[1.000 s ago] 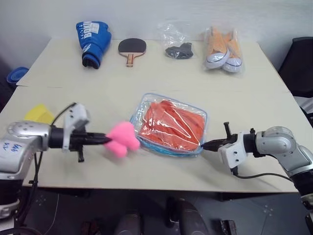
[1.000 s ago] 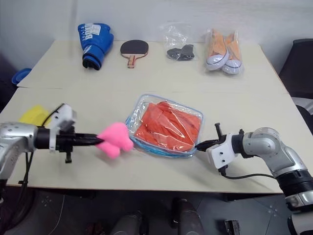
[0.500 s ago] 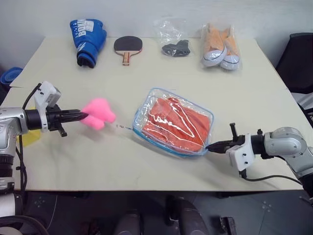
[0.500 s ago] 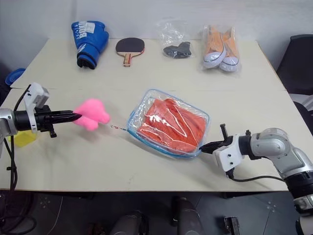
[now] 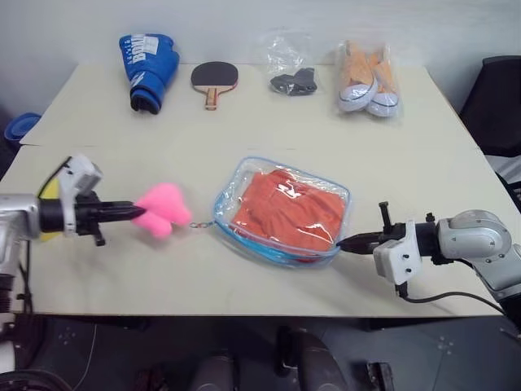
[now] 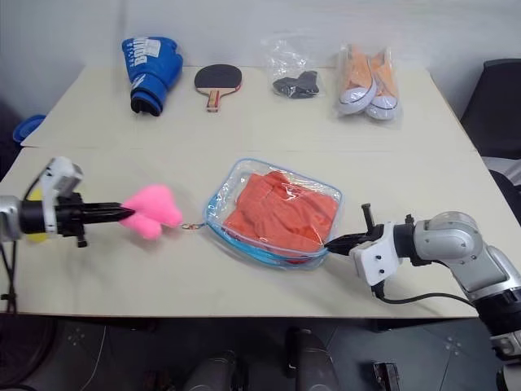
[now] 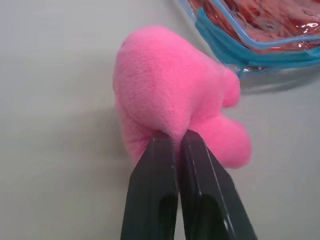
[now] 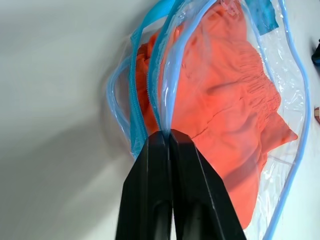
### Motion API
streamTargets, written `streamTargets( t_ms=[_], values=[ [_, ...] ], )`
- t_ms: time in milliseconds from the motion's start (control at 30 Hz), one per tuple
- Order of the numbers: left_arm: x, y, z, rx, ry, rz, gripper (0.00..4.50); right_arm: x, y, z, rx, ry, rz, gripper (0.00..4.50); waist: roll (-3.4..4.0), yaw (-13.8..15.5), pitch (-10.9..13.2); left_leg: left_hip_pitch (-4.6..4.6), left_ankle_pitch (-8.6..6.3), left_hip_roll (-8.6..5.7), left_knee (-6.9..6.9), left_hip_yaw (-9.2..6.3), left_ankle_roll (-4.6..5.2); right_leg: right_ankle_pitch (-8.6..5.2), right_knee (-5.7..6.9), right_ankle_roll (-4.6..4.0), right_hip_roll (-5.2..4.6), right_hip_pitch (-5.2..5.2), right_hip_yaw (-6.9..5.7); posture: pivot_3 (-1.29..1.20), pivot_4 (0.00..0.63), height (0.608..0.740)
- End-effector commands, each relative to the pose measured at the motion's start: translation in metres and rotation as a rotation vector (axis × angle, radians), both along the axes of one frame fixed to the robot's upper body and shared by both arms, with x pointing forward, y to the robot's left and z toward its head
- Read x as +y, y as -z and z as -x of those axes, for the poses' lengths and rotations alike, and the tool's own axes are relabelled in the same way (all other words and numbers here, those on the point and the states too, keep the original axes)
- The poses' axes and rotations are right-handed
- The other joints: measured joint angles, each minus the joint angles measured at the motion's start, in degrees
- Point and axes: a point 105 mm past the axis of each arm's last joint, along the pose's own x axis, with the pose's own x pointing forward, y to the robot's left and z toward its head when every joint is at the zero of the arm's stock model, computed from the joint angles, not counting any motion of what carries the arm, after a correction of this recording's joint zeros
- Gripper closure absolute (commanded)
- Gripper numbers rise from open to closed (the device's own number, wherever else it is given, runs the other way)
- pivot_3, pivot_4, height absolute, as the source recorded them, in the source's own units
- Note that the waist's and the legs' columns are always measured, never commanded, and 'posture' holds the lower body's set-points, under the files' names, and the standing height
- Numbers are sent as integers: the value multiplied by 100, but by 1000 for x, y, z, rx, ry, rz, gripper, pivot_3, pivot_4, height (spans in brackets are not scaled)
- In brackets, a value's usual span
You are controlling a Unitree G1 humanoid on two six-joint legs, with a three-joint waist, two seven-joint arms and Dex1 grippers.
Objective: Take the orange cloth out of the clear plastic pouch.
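Blue zip trim at the near corner of the clear plastic pouch (image 5: pixel 282 213) is pinched between the closed fingers of the right gripper (image 8: pixel 165 137), which anchors that end on the table (image 5: pixel 244 122). Just beyond its tips, inside the pouch, lies the orange cloth (image 6: pixel 281 213), folded and not yet drawn out. Across the pouch from it, the left gripper (image 7: pixel 175 137) is clenched on the pink fluffy charm (image 5: pixel 163 210), which a short chain joins to the pouch; judging by this, the two grips pull opposite ways to work the zip. How far the zip stands open is hard to make out. Far behind both, a blue boxing glove (image 5: pixel 151 69), table-tennis bat (image 5: pixel 215 80), thin clear bag (image 5: pixel 289 69) and bagged orange-and-white shoes (image 5: pixel 368 80) lie untouched.
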Motion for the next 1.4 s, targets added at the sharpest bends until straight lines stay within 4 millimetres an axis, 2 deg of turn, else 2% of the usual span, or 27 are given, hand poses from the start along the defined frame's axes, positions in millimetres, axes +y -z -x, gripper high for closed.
streamTargets(
  t_ms=[33, 100, 200, 333, 433, 533, 633, 700, 867, 1033, 1100, 1200, 1267, 1400],
  values=[
    [-7, -2, -1, -46, 9, -34, 2895, -4, -15, -2, -33, 43, -39, 3172, 0, -4, 0, 0, 0, 0, -1, 1, 0, 0, 0, 0, 0, 0, 0, 0, 150, 740],
    [-10, 4, -1, -48, 17, -50, 2246, -8, -17, -1, -24, 67, -41, 2449, 0, -15, 0, 0, 0, 0, -3, 1, -1, 0, -2, -1, 1, -1, 0, 0, 150, 740],
    [2, 11, -11, -98, -61, -122, 1302, -14, -21, 1, -19, 104, -59, 1421, 0, -15, 0, 0, 0, 1, -5, 1, -1, 0, -5, -1, 1, -1, -1, 0, 150, 740],
    [38, 16, -25, -80, -270, -136, 120, -18, -28, 11, -5, 181, -135, 68, 0, -8, 0, 5, 1, 0, -4, 2, -2, 1, -1, -2, 1, 2, 0, 0, 150, 740],
    [51, 20, -20, -49, -293, -134, 99, -20, -32, 21, 39, 253, -208, 28, -1, -21, -2, 11, 3, 2, -6, 4, -5, 3, 4, -5, 2, 3, 1, 0, 150, 740],
    [56, 14, -18, -72, -284, -150, 99, -18, -38, 30, 85, 313, -289, 28, -2, -29, -3, 16, 3, 2, -7, 9, -5, 4, 10, -6, 1, 4, 7, 0, 150, 740],
    [65, -10, -21, -102, -324, -86, 99, -15, -44, 39, 118, 369, -361, 28, -5, -16, -4, 18, 4, 3, -6, 8, -8, 9, 10, -15, 1, 6, 8, 0, 150, 740],
    [62, -24, -19, -114, -293, -3, 99, -13, -47, 42, 129, 398, -393, 28, -11, -15, -4, 16, 7, 5, -7, 4, -12, 11, 10, -18, 5, 4, 5, 0, 150, 740],
    [41, -68, -9, -160, -127, 186, 99, -12, -47, 45, 140, 450, -434, 28, -13, -14, -5, 12, 6, 4, -7, 7, -12, 11, 4, -18, 6, 3, 5, 0, 150, 740],
    [15, -94, -13, -230, 21, 222, 99, -8, -47, 48, 161, 451, -451, 28, -17, 16, -3, 7, 6, 1, -6, 7, -12, 12, 2, -17, 8, 3, 3, 0, 150, 740],
    [-8, -103, -11, -263, 156, 160, 99, -5, -48, 53, 213, 445, -468, 28, -18, 32, -3, 8, 6, -1, -6, 9, -12, 12, 2, -17, 9, 4, 4, 0, 150, 740],
    [-55, -101, -9, -336, 401, -82, 99, 0, -50, 62, 344, 441, -514, 28, -19, 97, -2, 8, 7, -1, -6, 10, -12, 13, 1, -16, 11, 5, 6, 0, 150, 740],
    [-82, -88, -11, -413, 556, -274, 99, 3, -51, 67, 416, 441, -546, 28, -19, 126, -2, 8, 7, -2, -5, 11, -12, 14, 0, -14, 12, 5, 8, 0, 150, 740],
    [-106, -67, -15, -490, 718, -430, 99, 8, -53, 74, 488, 450, -599, 28, -19, 111, -3, -1, 9, -5, -5, 15, -9, 17, -5, -10, 13, 16, 17, 0, 150, 740]
  ],
)
